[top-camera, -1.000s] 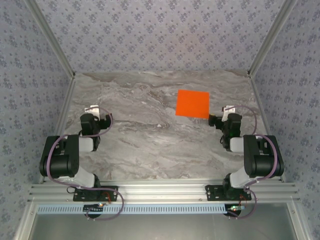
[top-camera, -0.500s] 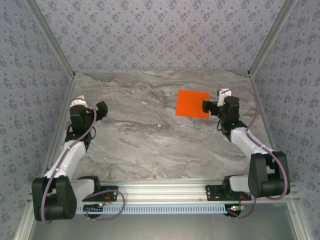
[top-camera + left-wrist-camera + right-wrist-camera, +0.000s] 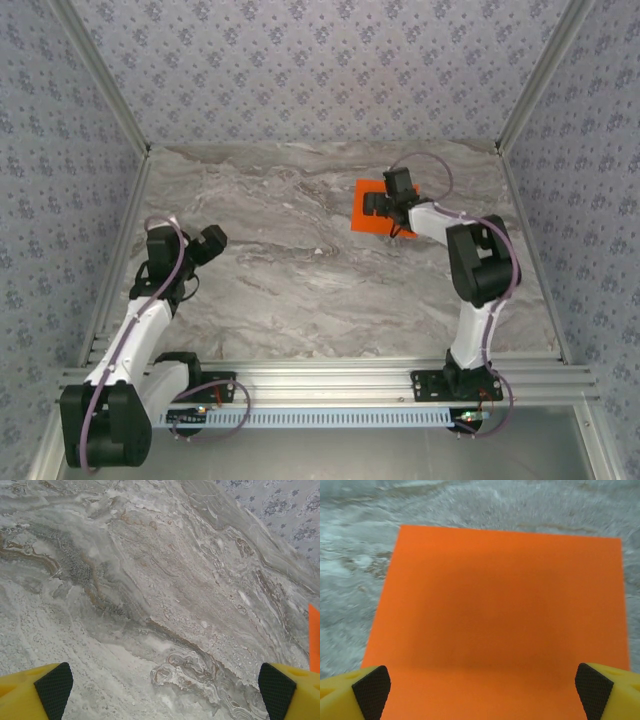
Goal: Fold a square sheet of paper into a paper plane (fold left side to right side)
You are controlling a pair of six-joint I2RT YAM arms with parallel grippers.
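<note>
Top external view: the square sheet of paper was seen lying flat and unfolded on the marble table, in its far right part. The right gripper was held directly over the sheet, reaching across it from the right, with its jaws spread wide and nothing between them. Whether the fingertips touched the paper could not be told.

From the right wrist, the square sheet of paper was shown beneath the right gripper, the sheet's far edge and two side edges lying just inside the picture. No crease was visible.

The left gripper was positioned over the left part of the table, well apart from the sheet, its jaws likewise wide apart and empty. From the left wrist, bare marble was seen ahead of the left gripper, and a thin strip of the square sheet of paper at the right border, so the sheet lay to that gripper's right.

Being square, the sheet offered no long axis. The first fold was judged not yet begun. The sheet's left edge, which must be carried to the right, was judged far nearer the right arm.
</note>
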